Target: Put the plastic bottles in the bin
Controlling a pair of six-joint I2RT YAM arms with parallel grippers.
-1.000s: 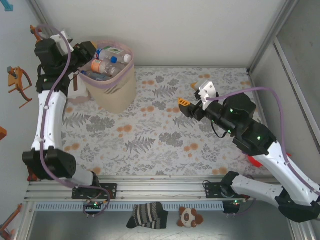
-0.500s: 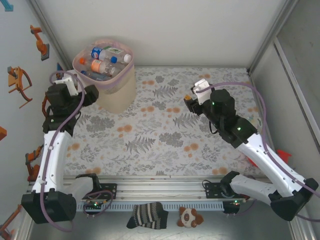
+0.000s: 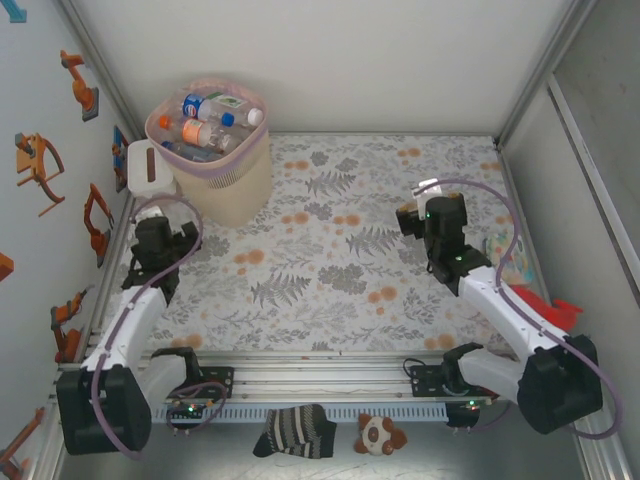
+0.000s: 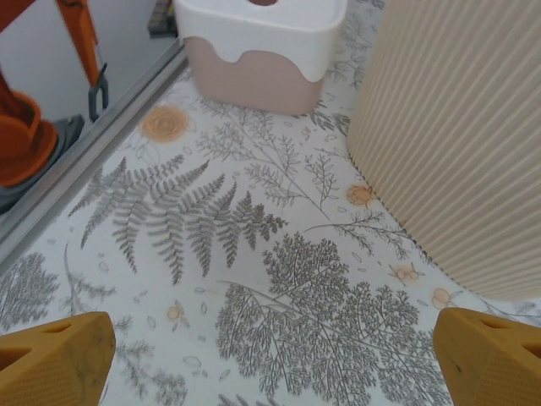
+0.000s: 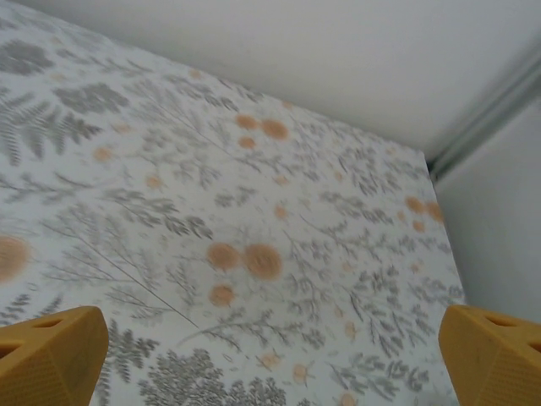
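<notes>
The left gripper [image 4: 275,359] is spread wide with nothing between its fingers, low over the table [image 3: 330,260] and near the bin [image 3: 238,195]. The right gripper [image 5: 272,355] is likewise released and empty, well apart on the right side. The bottles [image 3: 205,128] are heaped inside the bin at the far left corner, with a white box [image 3: 150,165] just beside it. Parking of the arms is judged to be the step in hand. It is best done with the fingers lifted off the table and the left arm drawn away from bin and box, so that nothing is tipped.
</notes>
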